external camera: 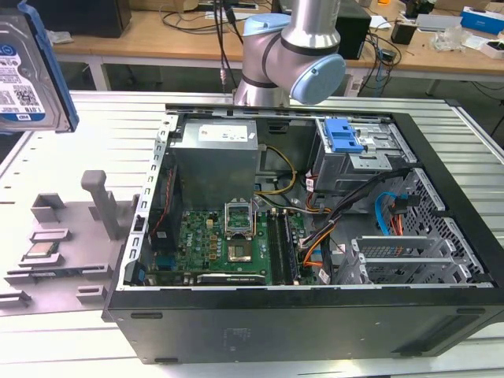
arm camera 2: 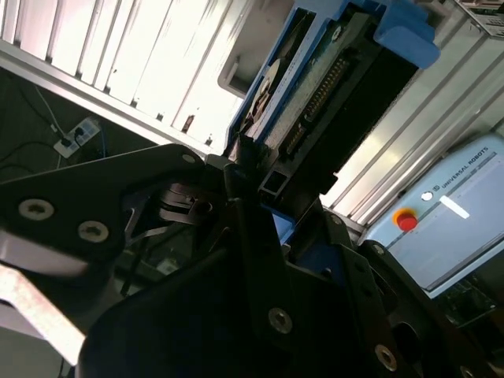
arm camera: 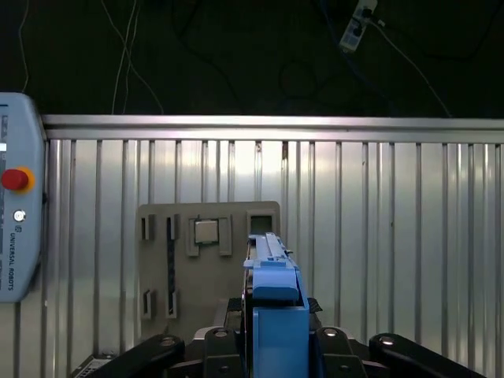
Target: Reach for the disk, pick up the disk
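Observation:
The disk (external camera: 24, 71) hangs in the air at the upper edge of the exterior view's left, high above the table. It is a silver hard drive with a white-and-blue label in a blue bracket. In both wrist views my gripper (arm camera: 276, 335) is shut on the disk (arm camera: 273, 295), which stands on edge between the black fingers (arm camera: 224, 340). The second wrist view shows the disk's (arm camera 2: 331, 87) connector side and blue bracket sticking out past my gripper (arm camera 2: 256, 185). The grey arm (external camera: 295, 59) stands behind the computer case.
An open black computer case (external camera: 299, 323) lies in the middle of the slatted metal table, with a blue latch (external camera: 344, 138) on its drive cage. A grey fixture plate (external camera: 71, 236) holding a small silver chip (external camera: 41, 252) sits to its left. A pendant with a red button (arm camera: 14, 179) lies on the table.

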